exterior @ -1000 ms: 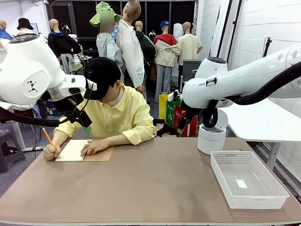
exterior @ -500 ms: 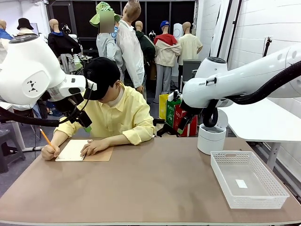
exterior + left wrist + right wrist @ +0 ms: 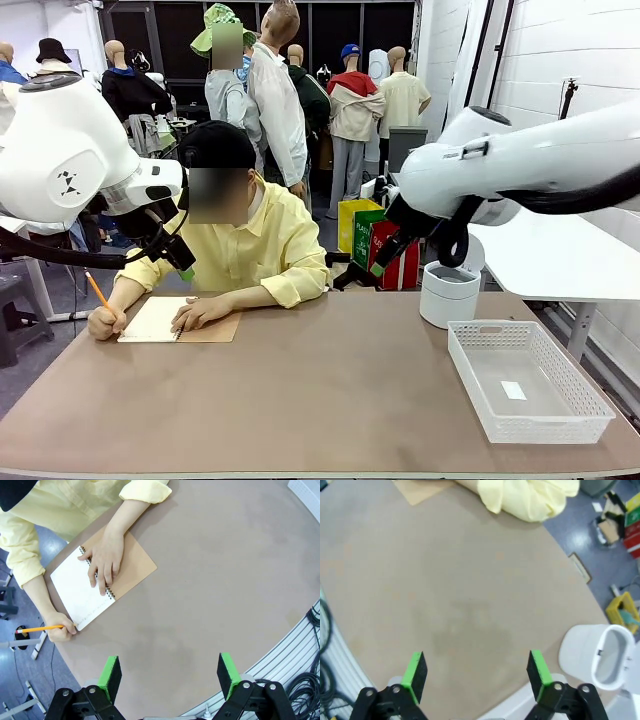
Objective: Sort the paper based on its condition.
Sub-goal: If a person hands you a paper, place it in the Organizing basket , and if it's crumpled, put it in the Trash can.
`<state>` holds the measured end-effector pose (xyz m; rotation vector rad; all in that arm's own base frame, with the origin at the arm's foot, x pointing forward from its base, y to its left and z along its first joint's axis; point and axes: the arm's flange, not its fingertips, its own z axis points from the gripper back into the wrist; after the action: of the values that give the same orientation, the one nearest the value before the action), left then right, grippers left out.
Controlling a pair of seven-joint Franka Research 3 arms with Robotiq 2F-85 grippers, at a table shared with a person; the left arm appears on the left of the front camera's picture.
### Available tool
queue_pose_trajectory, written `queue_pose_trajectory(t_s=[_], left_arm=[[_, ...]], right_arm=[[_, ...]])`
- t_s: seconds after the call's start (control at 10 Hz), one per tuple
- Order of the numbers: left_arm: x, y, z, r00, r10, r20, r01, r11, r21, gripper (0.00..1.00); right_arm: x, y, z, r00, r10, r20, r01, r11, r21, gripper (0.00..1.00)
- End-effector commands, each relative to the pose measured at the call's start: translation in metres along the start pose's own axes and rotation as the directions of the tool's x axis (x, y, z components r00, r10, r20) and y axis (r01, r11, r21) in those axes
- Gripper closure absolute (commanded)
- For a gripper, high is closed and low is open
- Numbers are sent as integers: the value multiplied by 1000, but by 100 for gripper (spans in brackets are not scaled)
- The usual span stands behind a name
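white brick wall right | brown table | white side table beyond | blue-grey floor

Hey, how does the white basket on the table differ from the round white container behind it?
The basket is rectangular with mesh walls; the round container is a cylinder with solid walls. The basket is low and wide; the container stands taller and narrower. The basket lies near the table's front right; the container sits farther back. Both are white and open-topped.

White paper flat, in spiral notebook.
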<state>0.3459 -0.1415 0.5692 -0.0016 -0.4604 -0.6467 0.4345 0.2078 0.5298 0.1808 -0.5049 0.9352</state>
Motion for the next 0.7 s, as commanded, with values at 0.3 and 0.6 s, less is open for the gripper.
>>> queue_pose_trajectory(t_s=[0.3,0.6], left_arm=[[0,1,1,1000,0,2,0,1000,-1,0],[0,1,1,1000,0,2,0,1000,-1,0]], right_arm=[[-69,40,18,985,56,161,-65,996,54,0],[-61,43,24,992,39,120,-45,998,45,0]])
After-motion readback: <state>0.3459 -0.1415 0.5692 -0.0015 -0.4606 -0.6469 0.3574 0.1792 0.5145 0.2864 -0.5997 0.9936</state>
